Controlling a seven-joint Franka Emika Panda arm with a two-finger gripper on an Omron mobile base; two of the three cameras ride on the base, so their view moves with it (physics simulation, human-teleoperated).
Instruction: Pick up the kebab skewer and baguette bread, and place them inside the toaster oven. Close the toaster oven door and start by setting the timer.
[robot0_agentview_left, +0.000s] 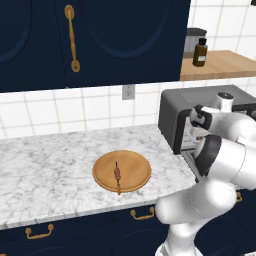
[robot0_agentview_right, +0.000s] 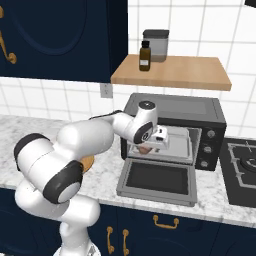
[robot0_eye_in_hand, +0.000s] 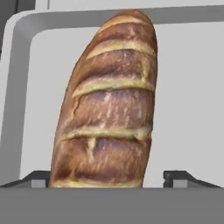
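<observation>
White arm bent forward at the elbow, hand (robot0_agentview_right: 159, 141) level and low, fingers (robot0_eye_in_hand: 175, 177) spread wide apart.

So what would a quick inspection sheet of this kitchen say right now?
Surface: grey-white marble counter.
Job's things: baguette lies on the grey tray inside the toaster oven; oven door folded down open; kebab skewer lies on the wooden plate.
Clutter: brown bottle and grey canister on the wooden shelf.
Grippers: gripper at the oven mouth, jaws open on either side of the baguette.
Cables: nothing seen.
Surroundings: dark blue cabinets, white tiled wall, wall socket, stove beside the oven.
</observation>
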